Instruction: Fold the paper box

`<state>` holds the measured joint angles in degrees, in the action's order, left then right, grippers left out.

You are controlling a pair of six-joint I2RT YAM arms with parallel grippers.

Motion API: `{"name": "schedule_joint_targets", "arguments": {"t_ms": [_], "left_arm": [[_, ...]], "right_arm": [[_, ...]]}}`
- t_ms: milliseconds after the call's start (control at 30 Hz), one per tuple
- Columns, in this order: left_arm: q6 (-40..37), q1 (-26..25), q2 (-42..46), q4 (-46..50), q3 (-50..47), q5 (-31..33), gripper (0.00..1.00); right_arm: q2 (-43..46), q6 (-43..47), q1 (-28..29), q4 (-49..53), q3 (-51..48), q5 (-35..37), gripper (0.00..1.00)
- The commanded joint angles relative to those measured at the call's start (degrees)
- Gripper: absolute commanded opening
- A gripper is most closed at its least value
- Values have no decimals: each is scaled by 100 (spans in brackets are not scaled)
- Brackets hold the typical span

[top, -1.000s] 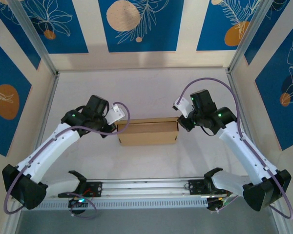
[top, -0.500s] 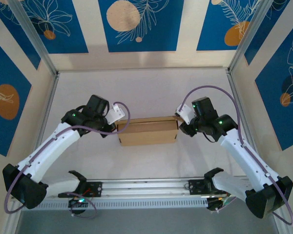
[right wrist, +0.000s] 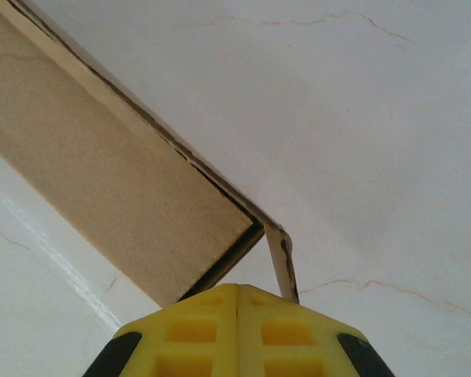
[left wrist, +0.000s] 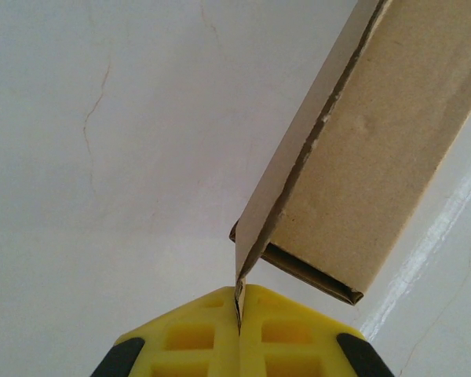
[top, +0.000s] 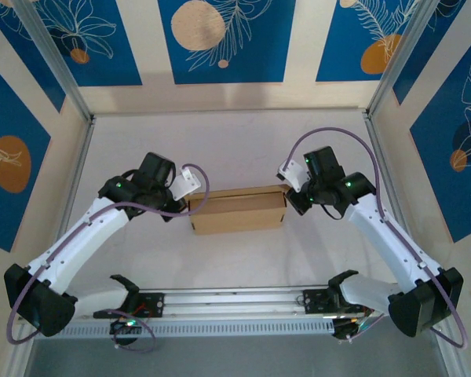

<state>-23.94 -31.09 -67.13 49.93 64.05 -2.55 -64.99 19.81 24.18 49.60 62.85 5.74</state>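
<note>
Three walls, white table, paper box

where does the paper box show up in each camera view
top external: paper box at the centre of the white table.
left wrist: upper right, a thin edge pinched in the jaws of the left gripper.
right wrist: upper left, slanting down toward the right gripper.
shared landmark: the white table under it.

Cannot follow the paper box past 1 o'clock in the left wrist view, nor past 10 o'clock in the right wrist view. Cannot see the left tool or right tool below their yellow tips, cropped at 6 o'clock. Loses the flap's lower end behind the right tool. From overhead, too small to judge either grip.
</note>
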Motion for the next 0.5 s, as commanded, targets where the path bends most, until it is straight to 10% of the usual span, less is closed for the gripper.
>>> {"name": "schedule_joint_targets", "arguments": {"t_ms": [0, 400, 467], "left_arm": [[21, 42, -37, 12, 192, -130, 0], [549, 27, -120, -19, 375, -379, 0], [474, 26, -159, 5, 349, -291, 0]], "right_arm": [[-40, -43, -18, 170, 177, -275, 5], [-170, -384, 70, 203, 228, -183, 0], [-152, -370, 61, 161, 237, 19, 12]]}}
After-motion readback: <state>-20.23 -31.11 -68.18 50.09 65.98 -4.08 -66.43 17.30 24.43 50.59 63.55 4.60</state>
